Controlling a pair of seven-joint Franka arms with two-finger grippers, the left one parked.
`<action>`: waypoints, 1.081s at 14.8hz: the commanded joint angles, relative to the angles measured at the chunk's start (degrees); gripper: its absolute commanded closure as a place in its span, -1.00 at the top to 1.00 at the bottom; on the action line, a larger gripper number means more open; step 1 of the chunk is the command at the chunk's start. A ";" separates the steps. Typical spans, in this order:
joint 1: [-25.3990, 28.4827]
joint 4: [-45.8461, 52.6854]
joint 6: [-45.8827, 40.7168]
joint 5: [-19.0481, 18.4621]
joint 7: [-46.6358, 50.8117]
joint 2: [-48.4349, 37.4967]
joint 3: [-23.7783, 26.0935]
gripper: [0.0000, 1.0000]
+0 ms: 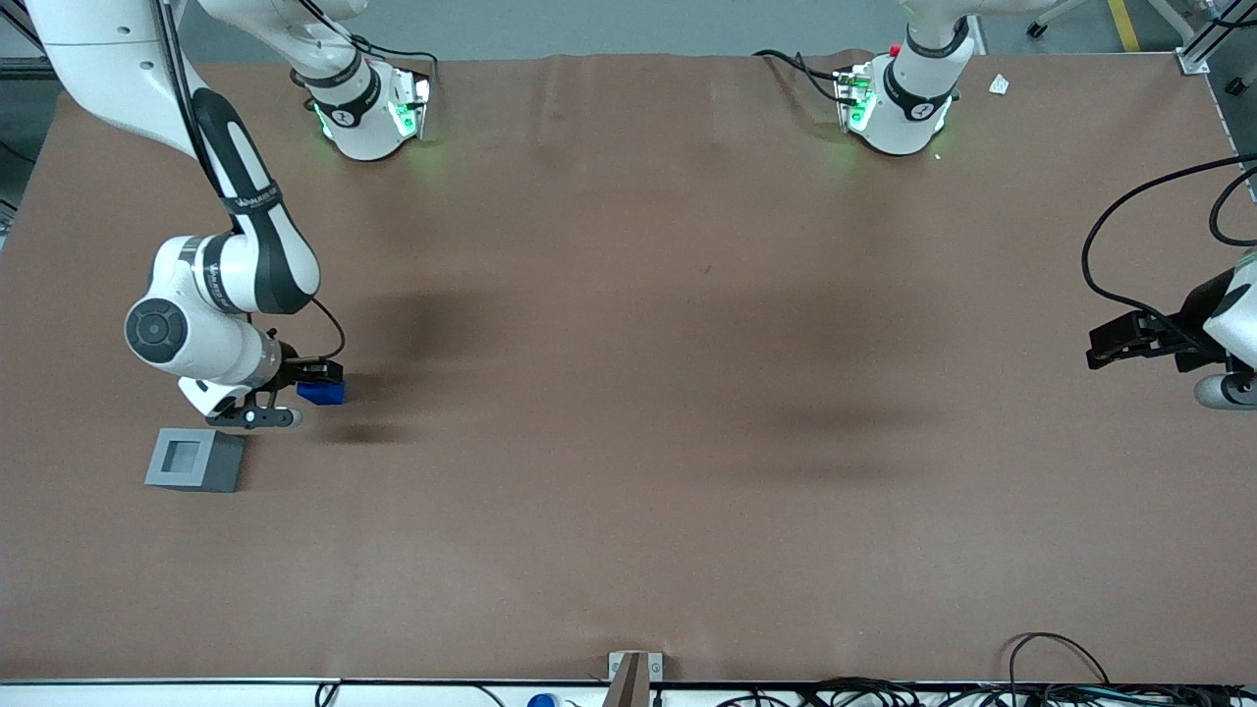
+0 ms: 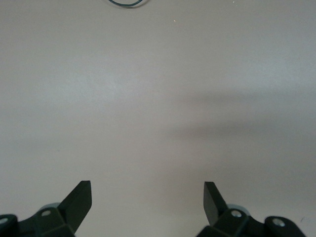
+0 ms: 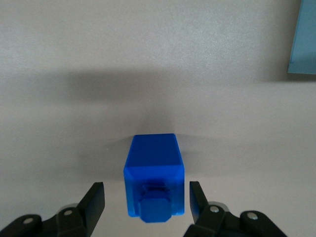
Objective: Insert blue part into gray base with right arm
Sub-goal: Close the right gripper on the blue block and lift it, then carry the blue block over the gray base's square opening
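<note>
The blue part [image 1: 321,394] lies on the brown table, its stud turned toward the wrist camera. In the right wrist view the blue part [image 3: 154,173] sits between the fingers with a gap on each side. The right arm's gripper [image 1: 316,377] is low over the part and open, as the right wrist view [image 3: 146,192] shows. The gray base [image 1: 194,460] stands with its socket up, nearer the front camera than the blue part and a little farther toward the working arm's end. An edge of the gray base [image 3: 302,39] also shows in the right wrist view.
The right arm [image 1: 241,275] reaches down over the table [image 1: 628,393] above the blue part. A small bracket [image 1: 629,674] and loose cables [image 1: 1061,678] lie at the table's front edge. A small white scrap [image 1: 999,84] lies near the parked arm's base.
</note>
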 commanded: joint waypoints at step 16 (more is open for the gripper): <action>-6.45 23.05 -16.09 -0.63 -0.26 5.15 0.23 -0.83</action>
